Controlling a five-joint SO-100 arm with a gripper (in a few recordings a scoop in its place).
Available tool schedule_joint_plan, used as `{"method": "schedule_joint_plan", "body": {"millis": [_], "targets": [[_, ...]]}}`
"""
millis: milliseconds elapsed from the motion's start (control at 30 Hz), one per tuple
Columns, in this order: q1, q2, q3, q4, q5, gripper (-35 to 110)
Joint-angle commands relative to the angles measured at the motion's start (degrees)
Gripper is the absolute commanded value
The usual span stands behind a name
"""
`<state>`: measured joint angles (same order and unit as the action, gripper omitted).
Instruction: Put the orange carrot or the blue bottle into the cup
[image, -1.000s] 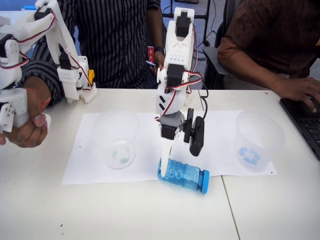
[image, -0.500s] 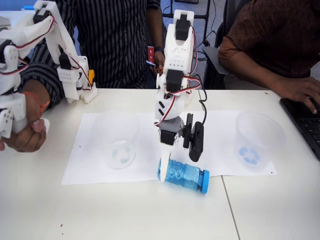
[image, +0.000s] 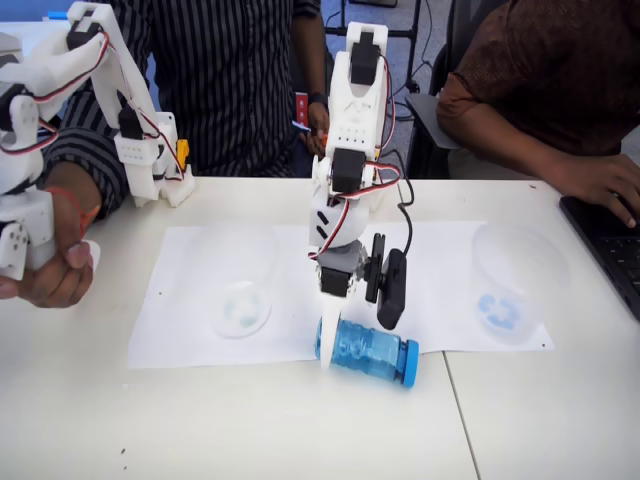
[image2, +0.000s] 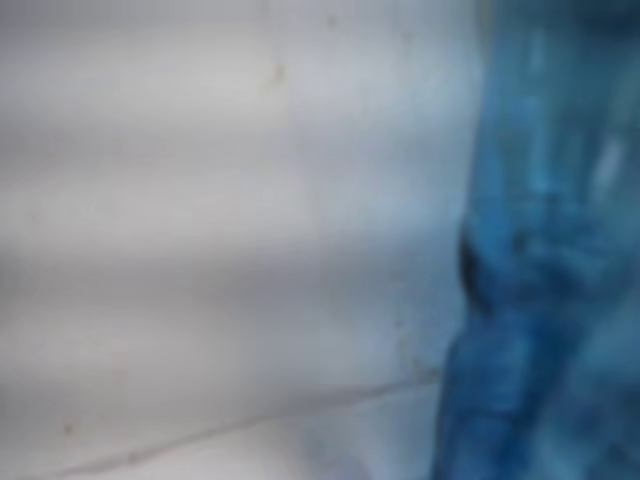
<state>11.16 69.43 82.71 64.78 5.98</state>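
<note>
The pincer (image: 329, 345), spread unclear, touches the lying blue bottle's (image: 368, 352) left end.

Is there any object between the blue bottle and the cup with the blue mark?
Nothing visible. The blue bottle lies on its side at the paper's front edge; only bare white paper separates it from the cup to the right in the fixed view.

The blue bottle (image: 368, 353) is translucent blue with a ribbed body and a solid blue cap; in the wrist view it (image2: 545, 250) is a blurred blue mass. The cup (image: 518, 283) is clear with a blue blotchy mark on its base. Another clear cup (image: 238, 285) has a pale whitish base. The counter (image: 250, 425) and paper sheet (image: 180, 330) are white.
</note>
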Motion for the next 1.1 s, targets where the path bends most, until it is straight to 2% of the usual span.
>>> {"method": "schedule_joint_plan", "body": {"millis": [0, 200, 567, 867, 1067], "targets": [[0.1, 3.1, -5.0, -0.6, 1.0, 43], [0.1, 3.1, -5.0, -0.4, 1.0, 41], [0.1, 3.2, -5.0, -0.6, 1.0, 18], [0.1, 4.6, -5.1, -0.2, 1.7, 17], [0.0, 12.0, -4.7, 0.4, 1.7, 17]]}}
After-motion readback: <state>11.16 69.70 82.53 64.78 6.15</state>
